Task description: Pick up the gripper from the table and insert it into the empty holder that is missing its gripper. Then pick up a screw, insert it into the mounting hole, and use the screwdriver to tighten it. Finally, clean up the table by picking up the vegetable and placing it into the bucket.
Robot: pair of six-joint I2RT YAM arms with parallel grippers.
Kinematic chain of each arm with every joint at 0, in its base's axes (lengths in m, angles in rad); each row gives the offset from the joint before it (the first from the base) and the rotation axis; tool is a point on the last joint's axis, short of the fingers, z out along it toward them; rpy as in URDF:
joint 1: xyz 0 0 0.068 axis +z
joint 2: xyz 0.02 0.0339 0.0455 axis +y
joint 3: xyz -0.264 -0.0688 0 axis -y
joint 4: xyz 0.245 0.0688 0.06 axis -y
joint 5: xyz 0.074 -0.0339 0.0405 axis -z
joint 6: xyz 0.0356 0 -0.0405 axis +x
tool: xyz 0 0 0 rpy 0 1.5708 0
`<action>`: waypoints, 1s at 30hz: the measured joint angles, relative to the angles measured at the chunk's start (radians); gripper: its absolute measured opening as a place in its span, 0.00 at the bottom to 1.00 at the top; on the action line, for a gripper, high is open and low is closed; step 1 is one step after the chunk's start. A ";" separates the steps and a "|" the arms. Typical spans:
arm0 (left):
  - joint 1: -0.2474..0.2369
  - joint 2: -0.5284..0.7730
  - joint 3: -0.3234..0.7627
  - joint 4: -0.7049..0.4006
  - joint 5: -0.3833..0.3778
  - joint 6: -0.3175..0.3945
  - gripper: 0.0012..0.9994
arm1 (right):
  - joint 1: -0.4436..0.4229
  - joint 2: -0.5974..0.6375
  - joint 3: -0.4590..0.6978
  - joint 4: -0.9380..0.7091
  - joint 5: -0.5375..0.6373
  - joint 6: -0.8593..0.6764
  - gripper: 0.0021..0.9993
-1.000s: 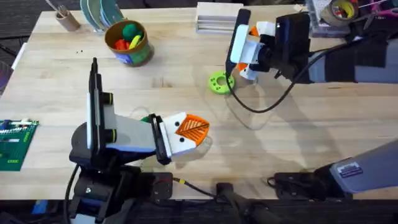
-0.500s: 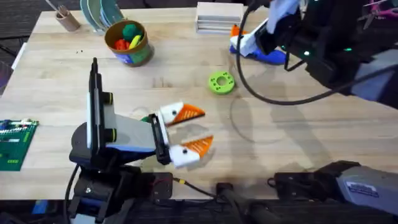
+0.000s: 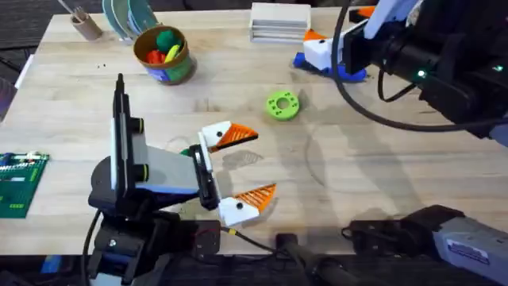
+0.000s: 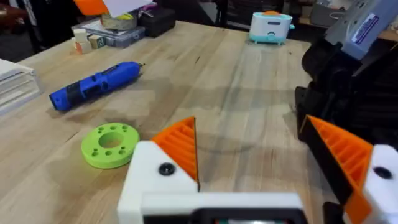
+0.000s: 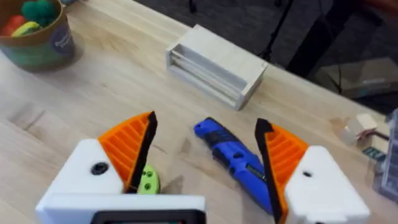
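Note:
The blue screwdriver (image 3: 337, 70) lies on the table at the back right. It shows between the spread fingers of my right gripper (image 5: 205, 119), which hovers open just above the screwdriver (image 5: 235, 157). My left gripper (image 3: 262, 163) stands wide open near the front middle with nothing between its orange pads (image 4: 180, 146). A dark-green bit that may be the vegetable (image 3: 185, 151) peeks out beside my left arm, mostly hidden. The bucket (image 3: 164, 54) stands at the back left with coloured toys inside. The loose gripper piece, the holder and the screw are out of view.
A lime-green disc (image 3: 282, 105) with holes lies mid-table, between the screwdriver and my left gripper. A white box (image 3: 279, 20) sits at the back edge, a brown cup (image 3: 83, 22) at the back left corner. A green board (image 3: 16, 183) lies at the left edge.
My left gripper went from shut to wide open. My right arm moved from beside the green disc to the back right, where its fingers now stand apart over the screwdriver.

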 joint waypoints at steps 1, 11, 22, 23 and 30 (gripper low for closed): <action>0.000 0.000 0.000 0.000 0.000 0.000 0.99 | 0.000 0.000 0.000 -0.014 0.000 0.010 0.99; 0.000 0.000 0.000 0.000 0.000 0.000 0.99 | 0.000 0.001 0.000 -0.089 0.000 0.051 0.99; 0.000 0.000 0.005 0.009 -0.103 -0.043 0.99 | 0.000 0.002 0.000 -0.193 -0.003 0.104 0.99; 0.000 0.000 0.019 -0.018 -0.134 -0.056 0.99 | 0.000 0.002 0.000 -0.193 -0.003 0.104 0.99; 0.000 0.010 0.185 -0.344 -0.335 -0.101 0.99 | 0.000 0.002 0.000 -0.175 -0.003 0.108 0.99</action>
